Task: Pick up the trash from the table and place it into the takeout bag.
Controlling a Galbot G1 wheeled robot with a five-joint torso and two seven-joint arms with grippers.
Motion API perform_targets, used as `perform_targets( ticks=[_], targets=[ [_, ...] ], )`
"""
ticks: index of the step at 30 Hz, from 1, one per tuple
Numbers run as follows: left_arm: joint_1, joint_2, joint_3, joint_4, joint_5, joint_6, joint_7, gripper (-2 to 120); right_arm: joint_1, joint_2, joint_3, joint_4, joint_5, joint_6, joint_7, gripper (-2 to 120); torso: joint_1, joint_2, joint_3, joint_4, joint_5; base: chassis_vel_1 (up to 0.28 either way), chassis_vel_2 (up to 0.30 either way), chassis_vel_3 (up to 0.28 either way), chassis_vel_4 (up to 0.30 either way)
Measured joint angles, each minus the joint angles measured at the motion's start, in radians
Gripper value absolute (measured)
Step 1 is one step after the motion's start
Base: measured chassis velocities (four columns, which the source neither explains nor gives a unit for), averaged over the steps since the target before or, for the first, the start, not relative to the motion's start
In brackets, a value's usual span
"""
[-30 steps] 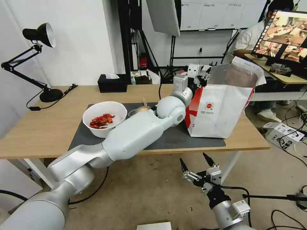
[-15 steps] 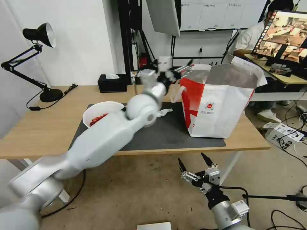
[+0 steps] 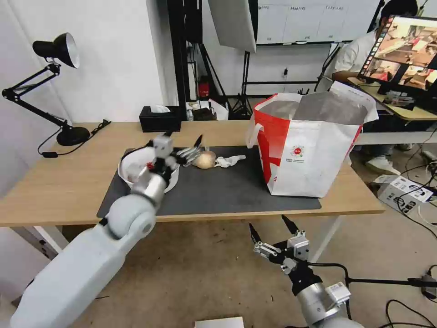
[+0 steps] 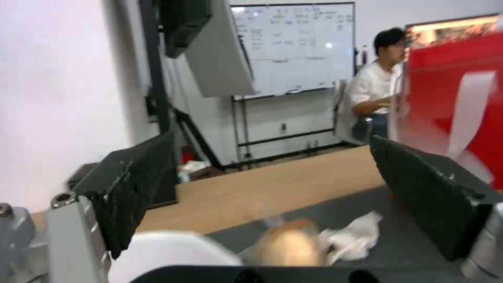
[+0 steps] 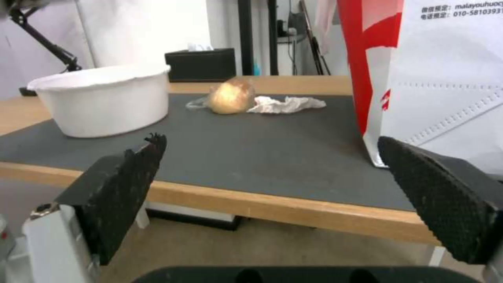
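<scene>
Over the bowl [image 3: 136, 171] at the mat's 9 o'clock end, the left gripper [image 3: 181, 148] hangs spread and empty; the knotted bag [image 3: 204, 160] lies at its 3 o'clock, so it should straddle the lump squarely before closing; right gripper [image 3: 272, 233] idles released in front of the table [image 3: 54, 182].

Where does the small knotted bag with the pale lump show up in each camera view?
Head view: small knotted bag on the dark mat, beside the white bowl.
Left wrist view: low centre, between the open left gripper fingers.
Right wrist view: mid-table, touching the crumpled tissue.
Shared landmark: the tissue beside it.
</scene>
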Motion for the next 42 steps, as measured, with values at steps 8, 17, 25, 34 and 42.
perform_targets(
  ticks=[8, 17, 25, 34, 42],
  targets=[
    [0.184, -0.021, -0.084, -0.045, 0.095, -0.025, -0.024, 100, -0.031, 0.044, 0.041, -0.001, -0.009, 0.060, -0.009, 100, 0.000, 0.000, 0.000, -0.0001, -0.0001, 0.000, 0.000, 0.000, 0.000],
    [0.477, -0.097, -0.321, -0.044, 0.175, -0.130, 0.075, 100, -0.044, 0.056, 0.092, 0.006, -0.019, 0.074, -0.012, 100, 0.000, 0.000, 0.000, 0.0002, 0.0000, 0.000, 0.000, 0.000, 0.000],
    [0.637, -0.168, -0.438, -0.060, 0.233, -0.170, 0.114, 100, -0.044, 0.054, 0.104, -0.023, -0.012, 0.079, -0.014, 100, 0.000, 0.000, 0.000, 0.0000, 0.0001, 0.000, 0.000, 0.000, 0.000],
    [0.748, -0.235, -0.466, -0.052, 0.259, -0.213, 0.137, 100, -0.045, 0.063, 0.099, -0.069, -0.012, 0.095, -0.017, 100, 0.000, 0.000, 0.000, 0.0000, 0.0002, 0.000, 0.000, 0.000, 0.000],
    [0.770, -0.249, -0.473, -0.043, 0.263, -0.231, 0.146, 100, -0.044, 0.063, 0.093, -0.079, -0.012, 0.095, -0.018, 100, 0.000, 0.000, 0.000, -0.0001, 0.0002, 0.000, 0.000, 0.000, 0.000]
  ],
)
